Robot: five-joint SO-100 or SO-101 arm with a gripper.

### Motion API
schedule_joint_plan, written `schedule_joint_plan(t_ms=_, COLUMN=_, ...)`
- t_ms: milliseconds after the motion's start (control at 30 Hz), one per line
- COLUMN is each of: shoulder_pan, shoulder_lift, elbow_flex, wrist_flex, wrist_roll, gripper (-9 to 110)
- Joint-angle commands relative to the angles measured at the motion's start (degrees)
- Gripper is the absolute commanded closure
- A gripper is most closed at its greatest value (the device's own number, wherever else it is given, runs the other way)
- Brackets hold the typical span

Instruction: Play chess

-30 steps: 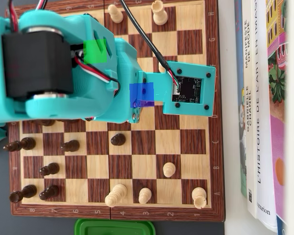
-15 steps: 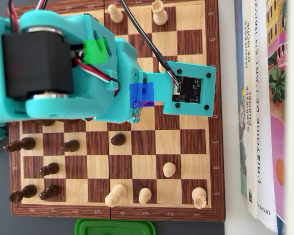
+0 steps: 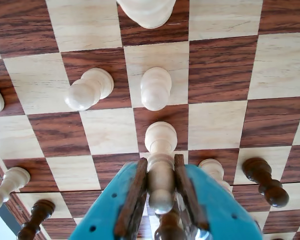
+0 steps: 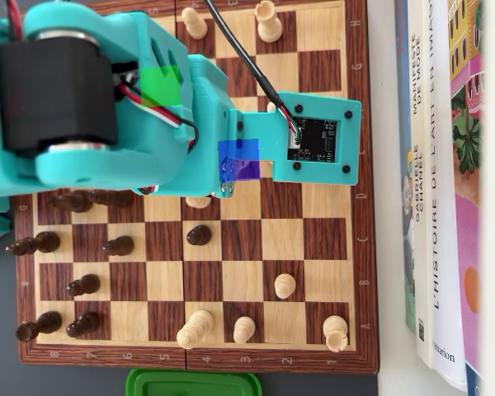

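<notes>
In the wrist view my teal gripper [image 3: 160, 162] with brown pads [image 3: 136, 192] is shut on a light chess piece [image 3: 160, 145] over the chessboard [image 3: 220, 125]. Ahead of it stand a light pawn [image 3: 155, 87], a second light pawn [image 3: 89, 89] and a larger light piece [image 3: 147, 10]. Another light piece [image 3: 212, 169] shows beside the right finger. In the overhead view the teal arm [image 4: 107, 99] covers the upper left of the board [image 4: 359, 247] and hides the jaws. A light piece [image 4: 198, 201] peeks out at the arm's lower edge.
Dark pieces [image 4: 82, 285] cluster at the board's left, with one dark pawn [image 4: 199, 234] nearer the middle. Light pieces [image 4: 244, 329] stand along the bottom row and two [image 4: 269, 21] at the top. Books [image 4: 445, 181] lie right of the board; a green lid [image 4: 194, 384] sits below it.
In the overhead view the arm has shifted towards the top of the picture, uncovering dark pieces and a light piece along its lower edge. The other pieces have not moved.
</notes>
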State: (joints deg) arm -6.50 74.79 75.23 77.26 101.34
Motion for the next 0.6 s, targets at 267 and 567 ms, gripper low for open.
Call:
schedule_joint_plan(t_ms=267, shoulder_pan=-0.7, shoulder_lift=8.53, elbow_flex=1.32, wrist_flex=0.18, wrist_roll=0.18, gripper=94)
schedule_joint_plan(t_ms=567, shoulder_pan=-3.69, shoulder_lift=16.35, elbow_flex=9.14, wrist_flex=-0.26, wrist_roll=0.7, gripper=94)
